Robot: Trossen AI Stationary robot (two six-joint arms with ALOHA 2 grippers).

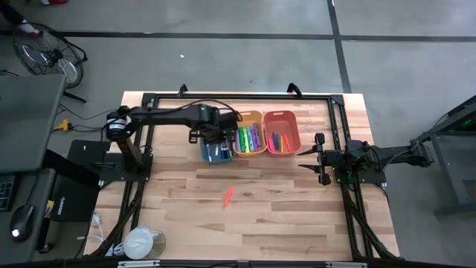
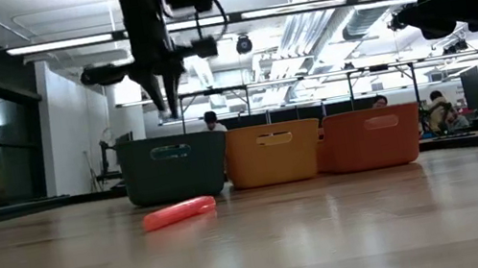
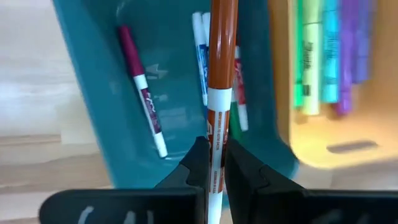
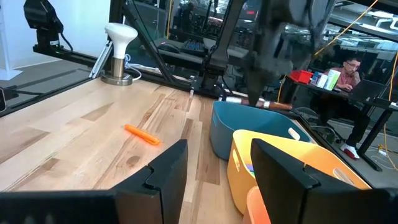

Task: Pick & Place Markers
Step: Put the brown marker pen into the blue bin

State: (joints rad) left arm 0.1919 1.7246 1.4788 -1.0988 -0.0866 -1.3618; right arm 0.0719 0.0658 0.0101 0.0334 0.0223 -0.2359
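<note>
Low view: orange marker (image 2: 179,212) before teal bin (image 2: 175,167)

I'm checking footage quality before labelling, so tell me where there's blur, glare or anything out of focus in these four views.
Left wrist view: the brown marker in the left gripper is fairly sharp, while the yellow-orange bin and its markers are smeared. Low view: bright ceiling lights wash out the background, and the orange marker on the table looks soft. Right wrist view: the right gripper close up and the left arm are blurred. High view: evenly lit.
</note>
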